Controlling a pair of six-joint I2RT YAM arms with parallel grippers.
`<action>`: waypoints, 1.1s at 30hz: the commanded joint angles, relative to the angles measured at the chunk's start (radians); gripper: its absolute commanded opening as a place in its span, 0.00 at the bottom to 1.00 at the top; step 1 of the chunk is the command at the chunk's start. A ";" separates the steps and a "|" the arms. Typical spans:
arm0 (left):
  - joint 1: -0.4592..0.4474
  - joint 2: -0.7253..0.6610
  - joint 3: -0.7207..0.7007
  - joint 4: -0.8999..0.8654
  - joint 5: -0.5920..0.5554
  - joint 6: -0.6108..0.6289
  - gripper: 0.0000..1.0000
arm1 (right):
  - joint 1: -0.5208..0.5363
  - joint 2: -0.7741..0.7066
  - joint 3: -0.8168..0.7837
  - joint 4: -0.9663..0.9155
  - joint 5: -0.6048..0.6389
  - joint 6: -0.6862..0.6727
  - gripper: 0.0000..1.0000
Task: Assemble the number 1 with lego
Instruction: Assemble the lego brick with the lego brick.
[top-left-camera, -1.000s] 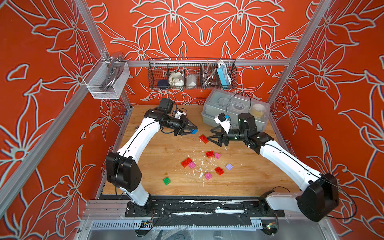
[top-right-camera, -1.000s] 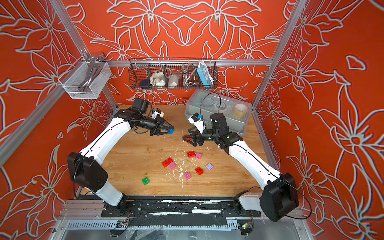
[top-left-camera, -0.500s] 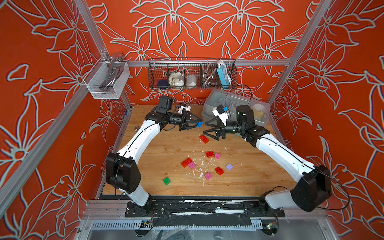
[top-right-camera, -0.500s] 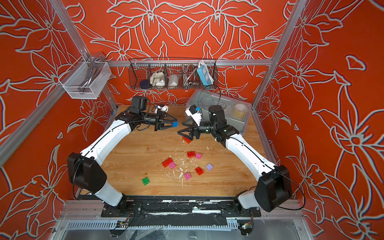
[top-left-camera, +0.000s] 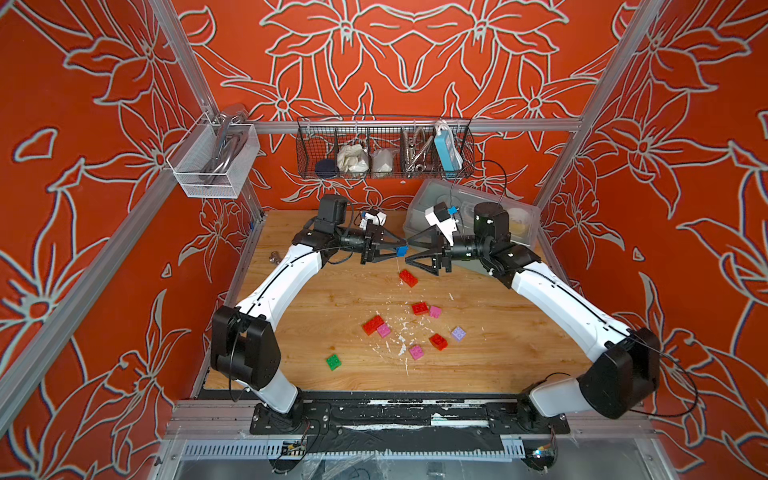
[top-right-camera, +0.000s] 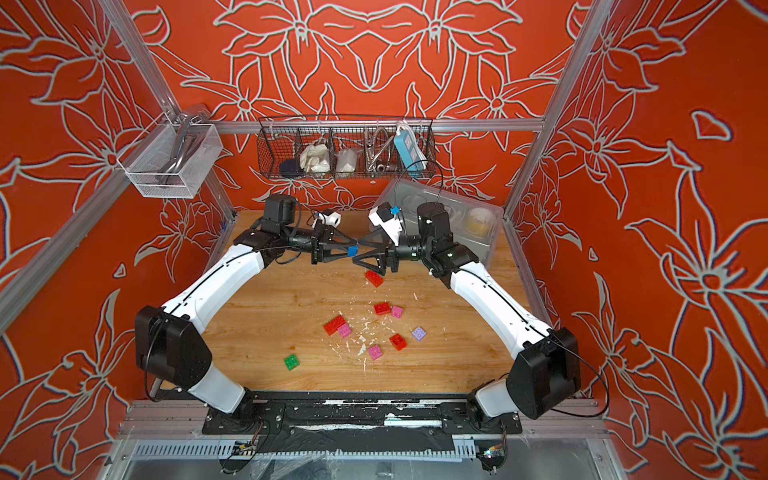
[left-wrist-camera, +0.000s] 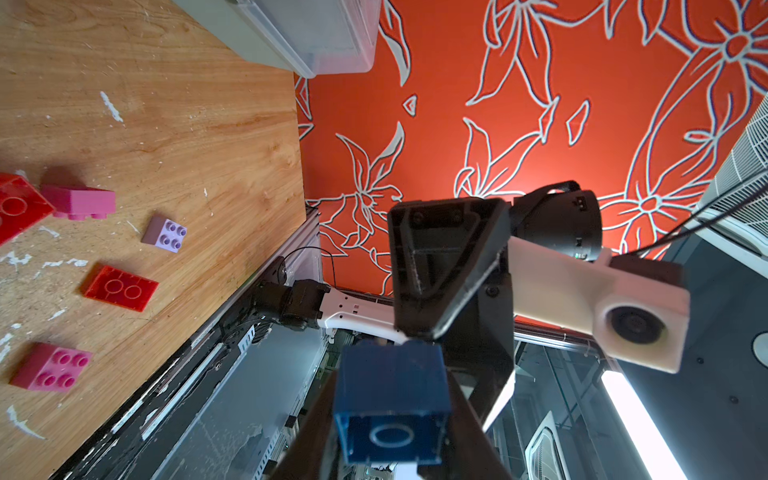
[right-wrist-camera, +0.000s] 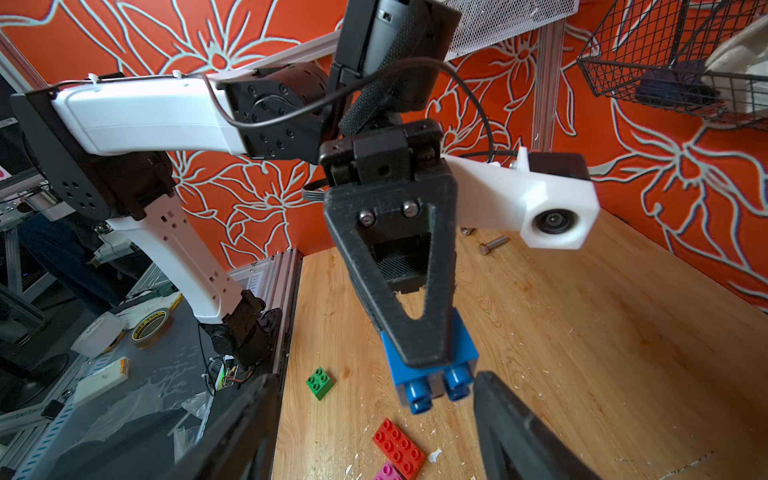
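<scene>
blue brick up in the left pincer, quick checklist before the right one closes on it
1. blue brick clamped in left pincer: ok
2. right pincer open wide: ok
3. brick's studs face the right pincer: ok
4. brick far enough inside the right pincer's span to grip: cannot tell
5. brick lifted off the table: ok
6. red brick lying below, apart from both pincers: ok
</scene>
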 joint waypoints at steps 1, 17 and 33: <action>-0.003 -0.052 -0.009 0.047 0.040 0.005 0.30 | -0.008 0.001 0.020 0.013 0.001 -0.018 0.78; -0.021 -0.095 -0.069 0.121 0.074 -0.049 0.25 | -0.010 0.011 0.020 0.096 -0.097 -0.021 0.71; -0.043 -0.113 -0.084 0.183 0.092 -0.094 0.25 | 0.007 0.021 -0.002 0.134 -0.069 -0.007 0.58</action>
